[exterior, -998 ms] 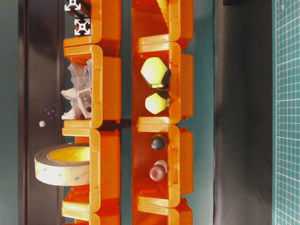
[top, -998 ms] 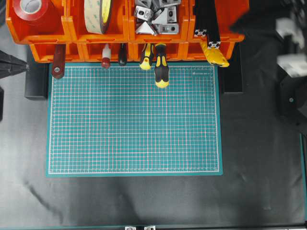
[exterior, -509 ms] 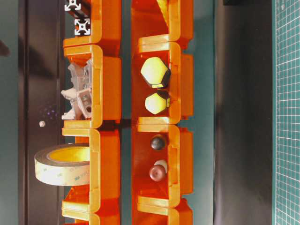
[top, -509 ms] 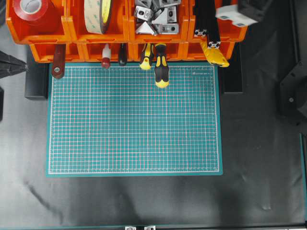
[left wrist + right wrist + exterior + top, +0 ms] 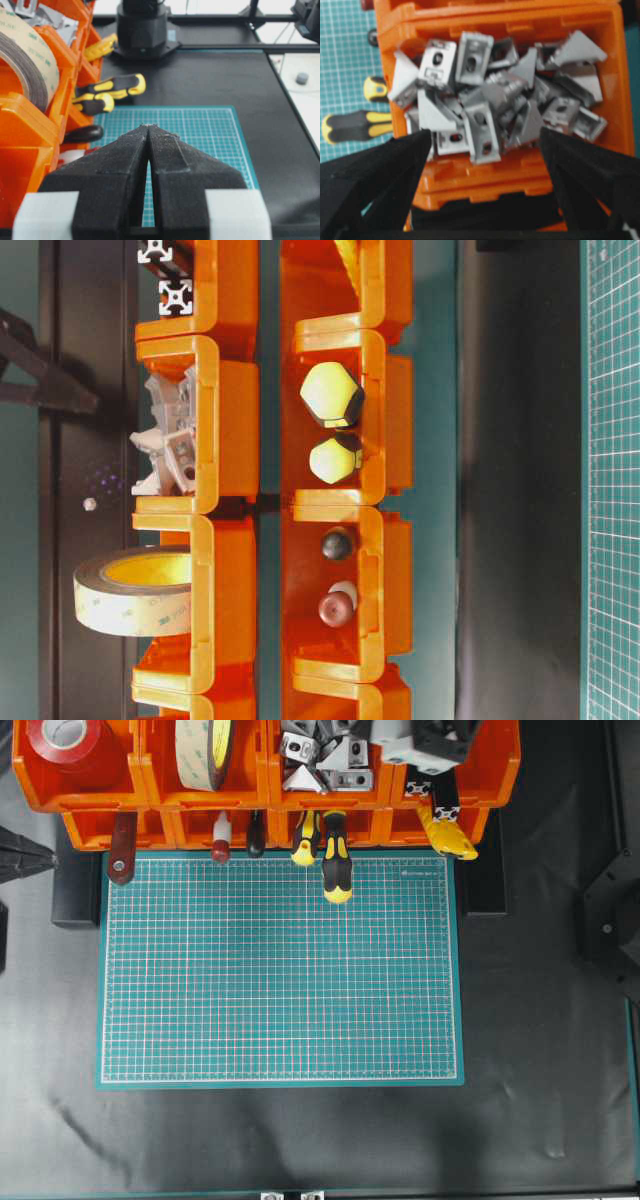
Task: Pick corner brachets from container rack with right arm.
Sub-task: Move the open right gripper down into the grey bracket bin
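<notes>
The corner brachets (image 5: pixel 490 100) lie in a loose silver-grey heap in one upper bin of the orange container rack (image 5: pixel 505 20). In the overhead view the heap (image 5: pixel 320 760) sits in the third upper bin of the rack (image 5: pixel 150 790). My right gripper (image 5: pixel 483 132) hovers above that bin, open, its black fingers (image 5: pixel 395 165) spread to either side of the heap and holding nothing. From overhead the right gripper (image 5: pixel 420 745) reaches in from the top right. My left gripper (image 5: pixel 149 127) is shut and empty, beside the rack at the mat's left (image 5: pixel 20 855).
Yellow-and-black screwdrivers (image 5: pixel 335 860) and other tool handles stick out of the lower bins over the green mat (image 5: pixel 280 970). Tape rolls (image 5: pixel 205 750) fill the upper left bins. Black bars with white-patterned ends (image 5: pixel 432 800) and a yellow tool (image 5: pixel 450 835) sit right of the brackets.
The right arm has swung from the right edge leftward across the rack's top and now hangs over the bracket bin. The left arm has not moved.
</notes>
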Robot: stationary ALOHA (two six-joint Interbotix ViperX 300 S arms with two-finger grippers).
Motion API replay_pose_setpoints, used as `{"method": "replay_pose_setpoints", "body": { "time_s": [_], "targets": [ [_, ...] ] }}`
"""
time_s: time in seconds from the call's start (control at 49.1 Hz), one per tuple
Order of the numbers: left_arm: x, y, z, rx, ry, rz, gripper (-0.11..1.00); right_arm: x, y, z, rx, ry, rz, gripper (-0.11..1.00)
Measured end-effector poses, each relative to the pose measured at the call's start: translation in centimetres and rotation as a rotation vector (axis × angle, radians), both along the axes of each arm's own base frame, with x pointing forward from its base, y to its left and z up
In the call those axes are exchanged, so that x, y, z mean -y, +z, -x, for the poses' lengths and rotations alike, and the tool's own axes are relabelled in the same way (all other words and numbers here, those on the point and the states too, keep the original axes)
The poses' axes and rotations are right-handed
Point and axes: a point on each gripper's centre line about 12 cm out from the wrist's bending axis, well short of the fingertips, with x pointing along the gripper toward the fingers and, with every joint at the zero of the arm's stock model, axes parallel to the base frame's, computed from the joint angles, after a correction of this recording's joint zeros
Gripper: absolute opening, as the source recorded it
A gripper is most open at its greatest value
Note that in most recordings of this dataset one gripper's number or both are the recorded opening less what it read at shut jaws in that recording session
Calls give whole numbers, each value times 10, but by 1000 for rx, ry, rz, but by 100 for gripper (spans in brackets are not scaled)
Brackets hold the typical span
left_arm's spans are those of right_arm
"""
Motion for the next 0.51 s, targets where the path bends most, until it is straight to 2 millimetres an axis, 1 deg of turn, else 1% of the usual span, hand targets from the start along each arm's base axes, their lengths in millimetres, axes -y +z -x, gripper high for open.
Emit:
{"method": "replay_pose_setpoints", "body": {
  "time_s": [0.244, 0.367, 0.509],
  "targets": [
    [0, 0, 0, 0, 0, 2, 0, 3, -18, -21, -44, 5, -27, 85],
    [0, 0, 0, 0, 0, 0, 0, 6, -25, -27, -63, 2, -31, 85],
    [0, 0, 0, -2, 0, 0, 0, 13, -26, -26, -66, -14, -33, 85]
  ]
}}
